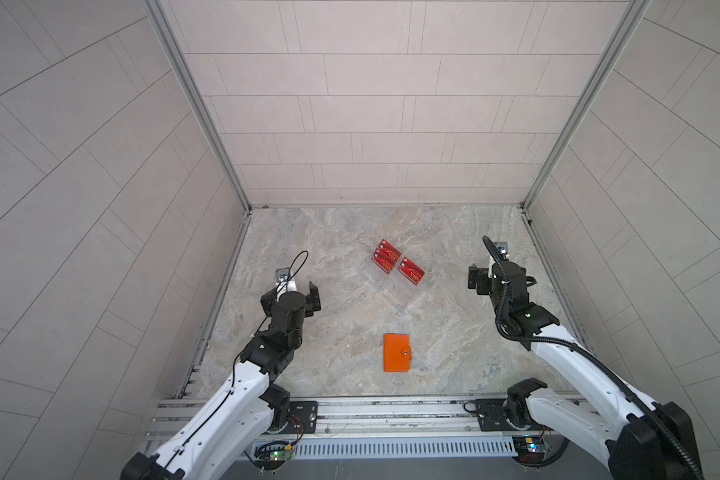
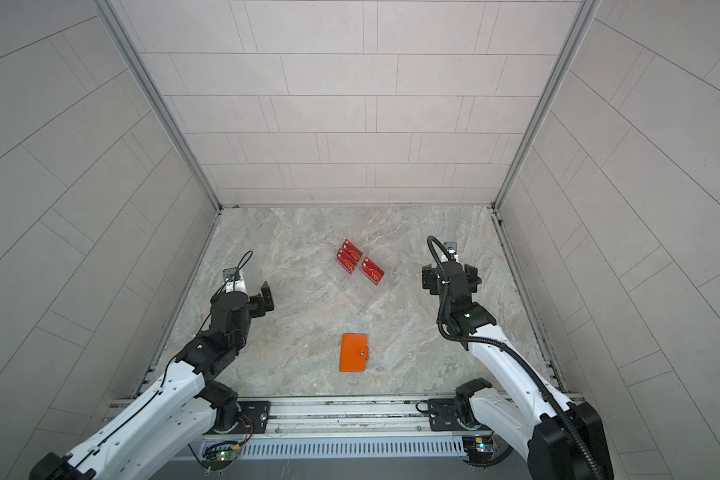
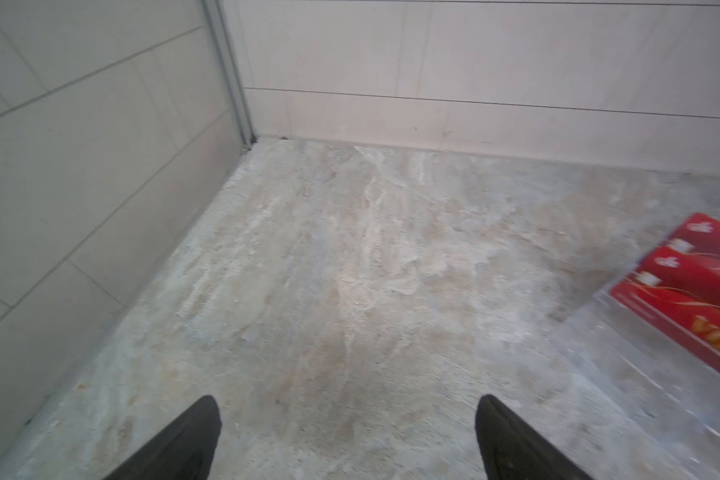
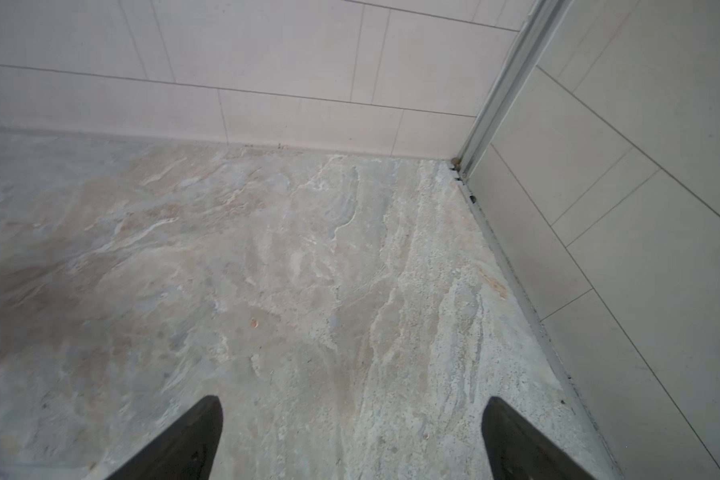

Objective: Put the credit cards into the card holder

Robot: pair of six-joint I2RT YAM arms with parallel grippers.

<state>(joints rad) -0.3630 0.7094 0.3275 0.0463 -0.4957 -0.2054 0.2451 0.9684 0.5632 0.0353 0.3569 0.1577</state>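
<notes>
Red credit cards [image 1: 397,264] [image 2: 358,263] printed "VIP" stand in a clear tiered rack [image 1: 395,291] at mid table in both top views; the left wrist view catches them at its edge [image 3: 690,291]. The orange card holder [image 1: 397,353] [image 2: 353,352] lies closed, snap up, near the front edge. My left gripper [image 1: 291,293] [image 3: 347,419] hovers open at the left, well apart from the cards, nothing between its fingers. My right gripper [image 1: 497,276] [image 4: 352,419] hovers open at the right, over bare stone.
Tiled walls close in the marbled table [image 1: 350,232] on three sides, with metal corner posts [image 1: 241,195]. A rail [image 1: 391,415] carrying both arm bases runs along the front edge.
</notes>
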